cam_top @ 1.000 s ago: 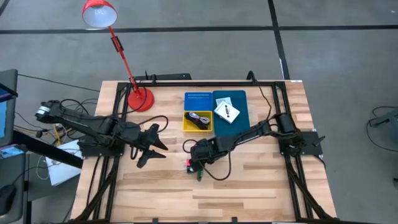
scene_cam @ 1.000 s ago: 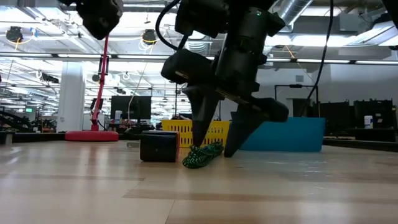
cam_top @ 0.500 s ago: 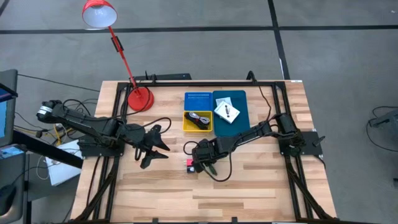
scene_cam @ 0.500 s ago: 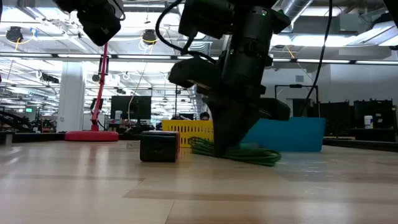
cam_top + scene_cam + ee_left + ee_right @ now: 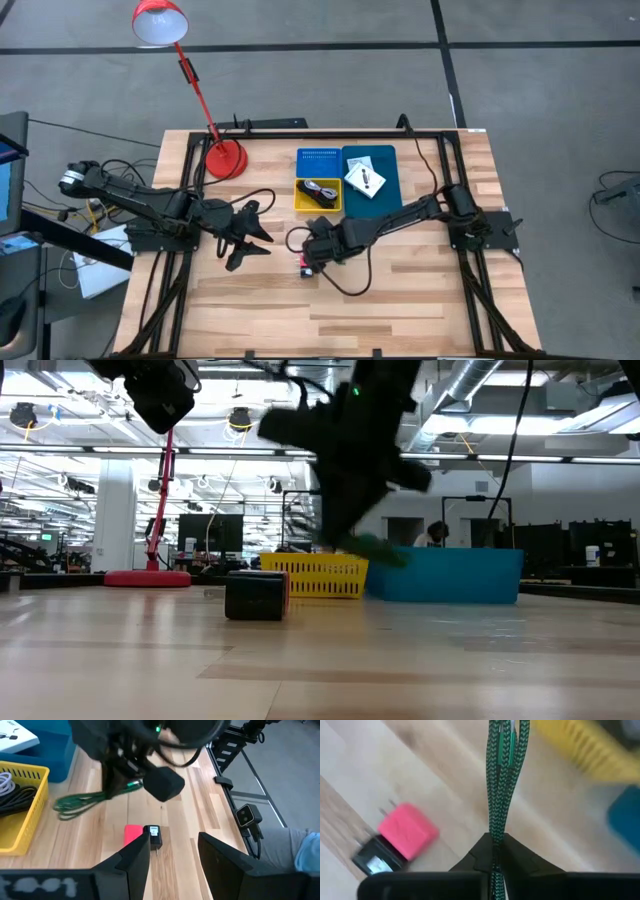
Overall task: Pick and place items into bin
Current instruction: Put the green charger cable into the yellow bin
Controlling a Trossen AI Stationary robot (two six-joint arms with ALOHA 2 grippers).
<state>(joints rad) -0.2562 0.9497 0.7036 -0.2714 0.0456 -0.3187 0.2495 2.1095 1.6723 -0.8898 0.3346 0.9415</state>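
Right end effector clamps the green cable, lifted off the worktop for the bin; left end effector waits, fingers apart.

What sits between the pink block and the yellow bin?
Only bare wood on the table between the pink block and yellow bin; the right gripper dangles a green cable above it, left wrist view.

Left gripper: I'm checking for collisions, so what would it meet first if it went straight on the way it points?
Probably the right gripper, above the table in front of the open left gripper fingers; depth is unclear.
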